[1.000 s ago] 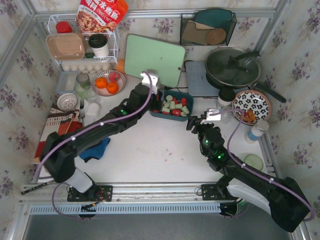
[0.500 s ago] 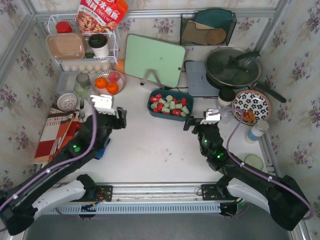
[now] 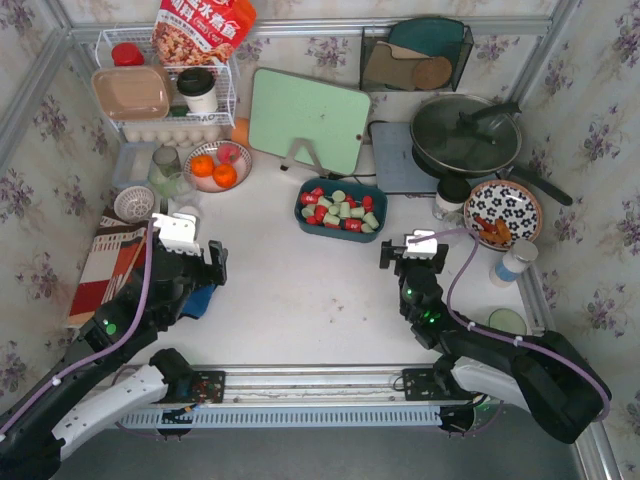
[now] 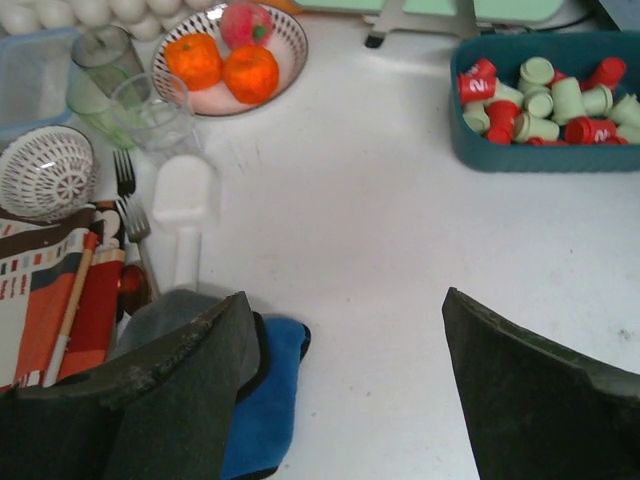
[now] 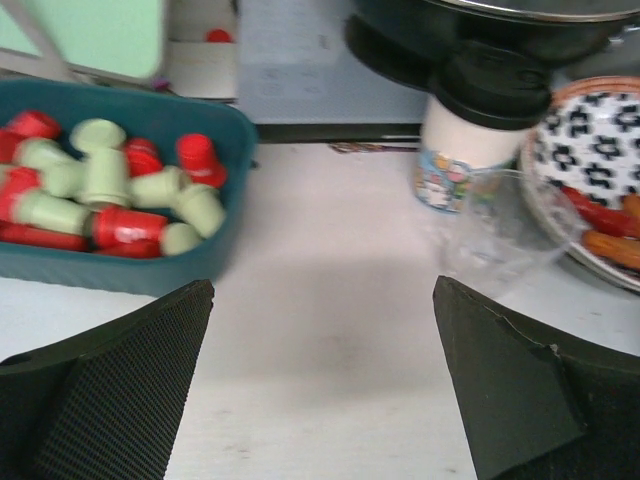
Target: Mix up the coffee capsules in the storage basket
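tapered coffee capsules (image 3: 341, 210) (red, green) in rounded plastic storage basket (image 4: 520, 157)

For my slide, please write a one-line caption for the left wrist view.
Open left hand over the white table; red and green coffee capsules lie mixed in the teal storage basket, upper right.

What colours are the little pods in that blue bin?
Red and pale green pods, jumbled together. Clearest in the left wrist view.
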